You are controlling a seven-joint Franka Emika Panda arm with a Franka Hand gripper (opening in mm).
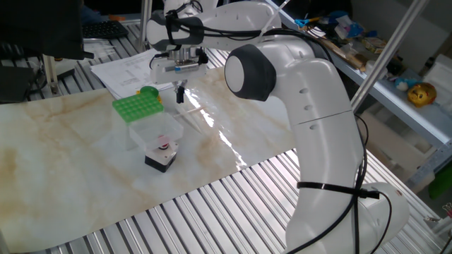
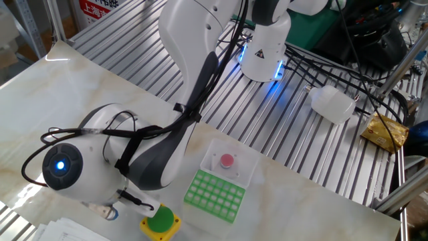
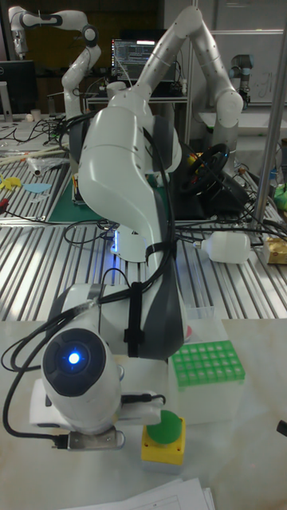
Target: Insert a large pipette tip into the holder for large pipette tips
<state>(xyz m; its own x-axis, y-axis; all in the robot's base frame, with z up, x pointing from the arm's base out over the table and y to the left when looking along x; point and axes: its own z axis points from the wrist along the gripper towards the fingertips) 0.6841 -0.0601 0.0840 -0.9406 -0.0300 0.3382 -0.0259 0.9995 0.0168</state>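
Observation:
In one fixed view the holder (image 1: 136, 106), a bright green rack with a grid of holes, stands on the marble table. To its right a slender whitish pipette tip (image 1: 189, 111) lies flat on the table. My gripper (image 1: 179, 93) hangs just above and behind the tip, right of the rack. Its dark fingers read as a single narrow stub, shut, with nothing visible between them. In the other fixed view the holder (image 2: 215, 195) shows clearly, and it shows in the tall fixed view (image 3: 206, 362) too. In both of these views the arm's body hides the gripper and the tip.
A round green-and-yellow knob (image 1: 149, 92) sits right behind the rack. In front of the rack are a clear plastic box (image 1: 152, 130) and a small black box with a red button (image 1: 162, 156). Papers (image 1: 131, 69) lie at the table's back. The table's front edge drops to metal slats (image 1: 212, 204).

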